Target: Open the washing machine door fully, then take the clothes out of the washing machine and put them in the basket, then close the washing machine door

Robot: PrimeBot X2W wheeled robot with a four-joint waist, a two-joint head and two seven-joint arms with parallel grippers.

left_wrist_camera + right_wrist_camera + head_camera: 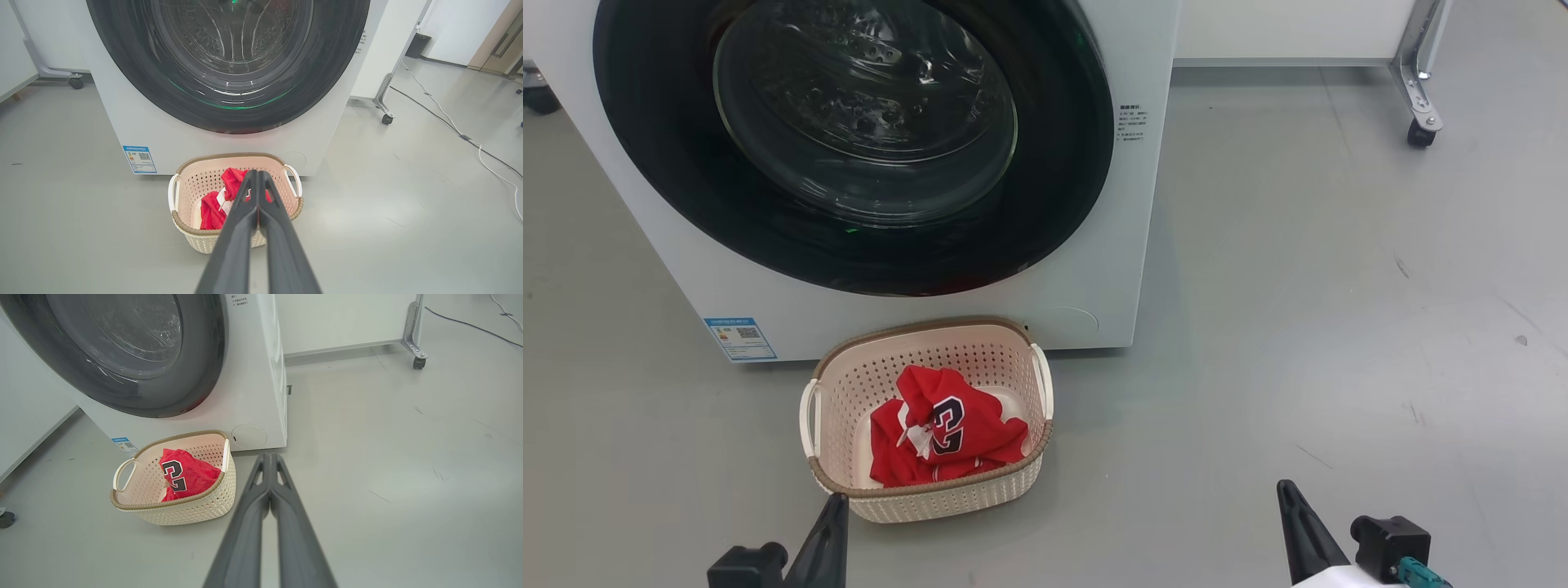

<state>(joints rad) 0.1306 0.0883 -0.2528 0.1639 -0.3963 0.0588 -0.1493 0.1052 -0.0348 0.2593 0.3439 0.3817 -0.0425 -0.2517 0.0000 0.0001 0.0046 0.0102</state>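
number: navy white-outlined digits on the clothes (947,425) in the basket (931,502), lower centre, seemingly 23, partly creased | label: blue sticker (740,338) with QR code, lower left on the washing machine (1119,245), print too small to read | print: grey lines (1129,122) right of the washing machine door (1062,163), illegible

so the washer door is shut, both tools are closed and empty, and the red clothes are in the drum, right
No, one slip: the red clothes lie in the basket instead, as the head view shows. The washer door is shut, and the left tool and right tool are closed and empty.
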